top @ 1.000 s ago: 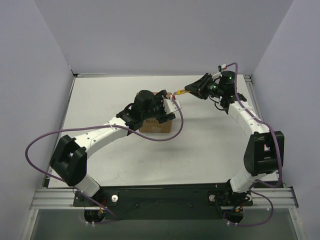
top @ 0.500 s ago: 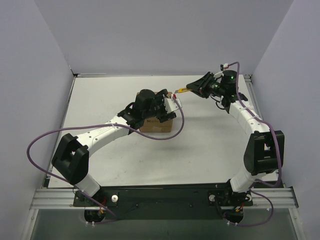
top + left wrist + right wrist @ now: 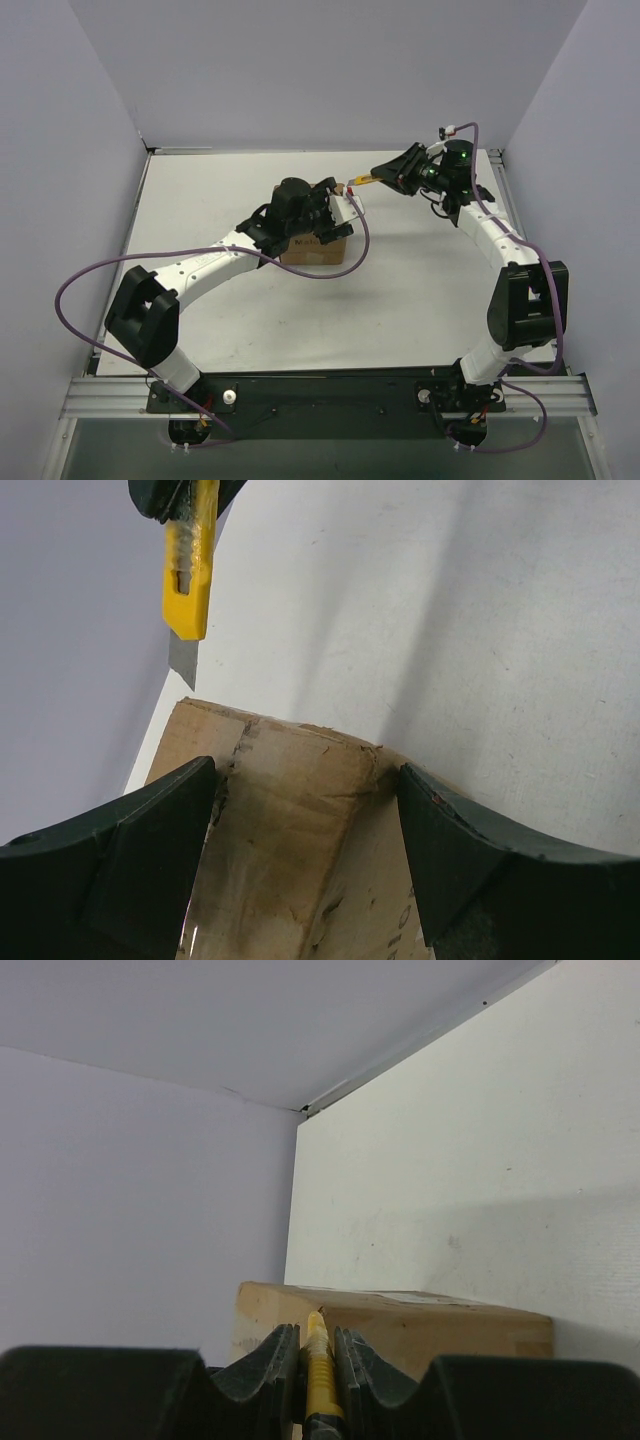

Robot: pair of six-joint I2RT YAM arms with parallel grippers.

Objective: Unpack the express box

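The express box (image 3: 318, 252) is a brown carton at the table's middle. My left gripper (image 3: 325, 212) sits over it from above, and in the left wrist view its two dark fingers (image 3: 110, 850) straddle the box top (image 3: 290, 820), one against each side. My right gripper (image 3: 388, 177) is shut on a yellow utility knife (image 3: 360, 182). The knife (image 3: 190, 570) hangs just past the box's far edge, its short grey blade pointing left toward the box's far right corner. In the right wrist view the knife (image 3: 320, 1380) sits between the closed fingers, pointing at the box (image 3: 440, 1325).
The white table (image 3: 200, 200) is enclosed by pale purple walls at the left, back and right. A purple cable (image 3: 340, 270) loops off the left arm beside the box's near right corner. Both arm bases stand on the black rail (image 3: 320, 390) at the near edge.
The right wrist has shifted slightly toward the back and the knife has tilted a little; its tip stays by the box's far right corner. The left arm holds still.
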